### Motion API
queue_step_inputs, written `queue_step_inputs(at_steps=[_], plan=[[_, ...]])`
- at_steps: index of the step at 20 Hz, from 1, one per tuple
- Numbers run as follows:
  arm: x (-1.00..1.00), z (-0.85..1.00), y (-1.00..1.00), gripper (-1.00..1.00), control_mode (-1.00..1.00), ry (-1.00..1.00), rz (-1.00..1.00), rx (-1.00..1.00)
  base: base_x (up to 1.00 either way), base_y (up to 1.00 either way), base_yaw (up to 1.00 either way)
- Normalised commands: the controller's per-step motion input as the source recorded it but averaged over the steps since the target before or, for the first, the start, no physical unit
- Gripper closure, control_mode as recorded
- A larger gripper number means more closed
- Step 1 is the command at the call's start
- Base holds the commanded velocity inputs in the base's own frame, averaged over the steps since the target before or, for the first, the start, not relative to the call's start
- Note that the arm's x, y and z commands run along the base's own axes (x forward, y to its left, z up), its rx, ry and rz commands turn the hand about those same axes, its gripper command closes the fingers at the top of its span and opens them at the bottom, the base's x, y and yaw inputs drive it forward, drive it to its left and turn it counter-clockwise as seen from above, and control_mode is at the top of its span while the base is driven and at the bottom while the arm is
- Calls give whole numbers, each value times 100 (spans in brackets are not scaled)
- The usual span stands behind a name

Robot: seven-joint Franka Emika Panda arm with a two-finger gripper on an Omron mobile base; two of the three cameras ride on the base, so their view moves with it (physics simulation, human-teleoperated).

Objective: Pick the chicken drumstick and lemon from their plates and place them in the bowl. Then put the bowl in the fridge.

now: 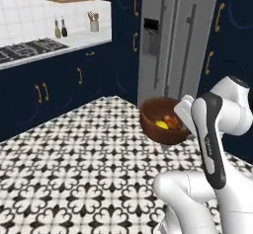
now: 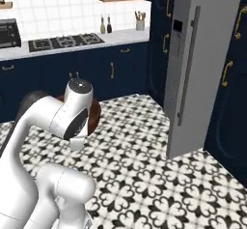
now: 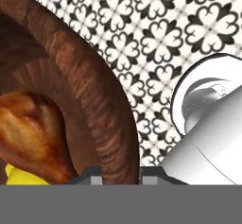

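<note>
The glossy reddish-brown bowl hangs above the patterned floor, in front of the grey fridge. My gripper is shut on the bowl's rim, one fingertip inside and one outside. Inside the bowl lie the golden-brown chicken drumstick and the yellow lemon; the left base view shows the lemon beside the drumstick. In the right base view my arm hides most of the bowl, and the fridge stands to its right. The plates are out of view.
Navy cabinets with brass handles run along the left under a counter with a stove, bottles and a utensil holder. More navy cabinets flank the fridge. Black-and-white tiled floor spreads below.
</note>
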Motion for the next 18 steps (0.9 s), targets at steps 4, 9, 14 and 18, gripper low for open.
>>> queue_step_inputs(at_steps=[4,9,14,18], plan=[[0,0,0,100,100,0,0,0,32,62,-72],[0,0,0,100,100,0,0,0,40,80,-66],[0,0,0,100,100,0,0,0,45,100,-48],[0,0,0,100,100,0,0,0,55,100,-45]])
